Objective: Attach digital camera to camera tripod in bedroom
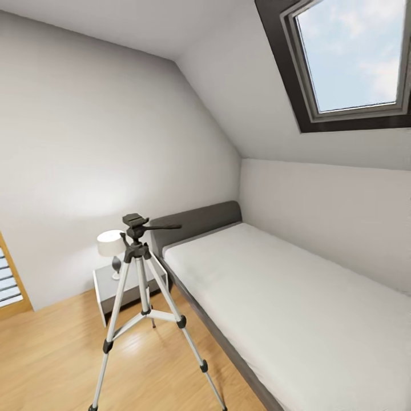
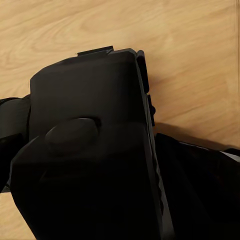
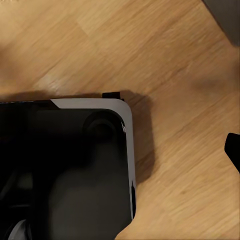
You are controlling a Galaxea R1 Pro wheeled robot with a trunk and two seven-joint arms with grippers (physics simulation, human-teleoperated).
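Closest to us, beneath our arms, lies the light wood floor (image 2: 195,45). In the left wrist view a bulky black body of our own machine sits over those boards; in the right wrist view a black, grey-edged base corner (image 3: 100,165) rests above the same planks, casting a soft shadow. No fingertips can be made out in either view, so we cannot tell whether the left or the right pincer is spread or closed, nor whether either grips anything.

Looking forward from the head view, the camera tripod (image 1: 142,285) stands upright on the floor, left of centre and just off the near corner of the bed. Its three silver legs splay outward with black joints, and a centre brace ties them together. On top sits the dark pan head (image 1: 136,221), its mounting plate bare, with the long handle pointing toward the bed.

Behind the tripod — partly hidden by its legs — a low white nightstand (image 1: 105,288) carries a small lamp (image 1: 111,245) with a white shade. The bed (image 1: 297,308) runs along the right side: white mattress, dark grey frame and a grey headboard (image 1: 200,222) against the far wall. At the left edge a wood-framed slatted unit (image 1: 10,282) is partly in view. Farthest off, the white walls meet a sloped ceiling, where a dark-framed skylight (image 1: 354,57) opens onto blue sky with thin cloud.
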